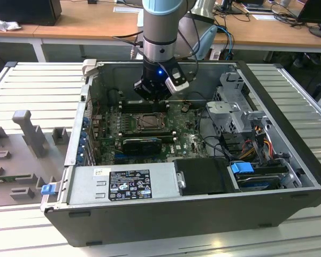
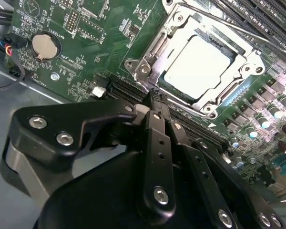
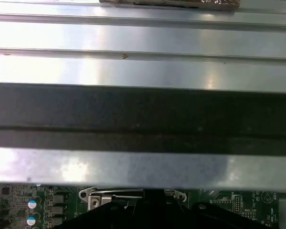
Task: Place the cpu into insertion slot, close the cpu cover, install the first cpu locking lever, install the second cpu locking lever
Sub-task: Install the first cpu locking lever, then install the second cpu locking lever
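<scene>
The cpu [image 2: 195, 67] lies flat in the insertion slot [image 1: 148, 122] on the green board, its pale metal top facing up. The cpu cover [image 2: 250, 61], a silvery frame, lies around the chip with the top showing through its window. My gripper [image 2: 153, 99] hangs just beside the socket's near corner, its black fingers [image 2: 157, 138] pressed together and holding nothing. In the exterior view the gripper [image 1: 152, 95] is low inside the open computer case, just behind the socket. I cannot tell how the locking levers stand.
A round coin battery [image 2: 40, 45] sits on the board away from the socket. Long black memory slots [image 2: 257, 14] run along its far side. A black card [image 1: 142, 143], a power supply [image 1: 123, 184] and a drive cage [image 1: 232, 107] crowd the case. The case wall [image 3: 143, 114] stands close.
</scene>
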You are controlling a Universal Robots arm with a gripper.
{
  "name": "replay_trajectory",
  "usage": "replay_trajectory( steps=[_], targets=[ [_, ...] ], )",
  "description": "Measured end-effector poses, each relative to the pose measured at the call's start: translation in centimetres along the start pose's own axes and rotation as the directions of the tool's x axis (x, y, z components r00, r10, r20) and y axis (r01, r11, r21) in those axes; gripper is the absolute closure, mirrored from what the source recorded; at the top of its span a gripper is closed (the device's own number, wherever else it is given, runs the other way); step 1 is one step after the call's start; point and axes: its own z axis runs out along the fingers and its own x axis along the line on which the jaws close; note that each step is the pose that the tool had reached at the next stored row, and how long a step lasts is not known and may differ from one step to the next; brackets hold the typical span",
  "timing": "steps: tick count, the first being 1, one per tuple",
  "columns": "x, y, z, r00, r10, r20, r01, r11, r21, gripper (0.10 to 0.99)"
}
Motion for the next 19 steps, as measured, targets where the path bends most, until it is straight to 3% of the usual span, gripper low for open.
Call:
replay_trajectory(
  steps=[7,10,12,14,15,16,19],
  targets=[
    [0.01,-0.35,-0.02,1.0000,0.000,0.0000,0.000,1.0000,0.000,0.980],
    [0.03,-1.33,-0.10,1.0000,0.000,0.0000,0.000,1.0000,0.000,0.980],
    [0.04,-1.42,-0.29,1.0000,0.000,0.0000,0.000,1.0000,0.000,0.980],
    [0.02,-1.38,-1.22,1.0000,0.000,0.0001,0.000,1.0000,0.000,0.980],
    [0.00,-1.32,-2.25,1.0000,0.000,0.0000,0.000,1.0000,0.000,0.980],
    [-0.01,-1.30,-2.68,1.0000,0.000,0.0000,0.000,1.0000,0.000,0.980],
    [0.04,-2.84,-2.80,1.0000,0.000,0.0000,0.000,1.0000,0.000,0.980]
  ],
)
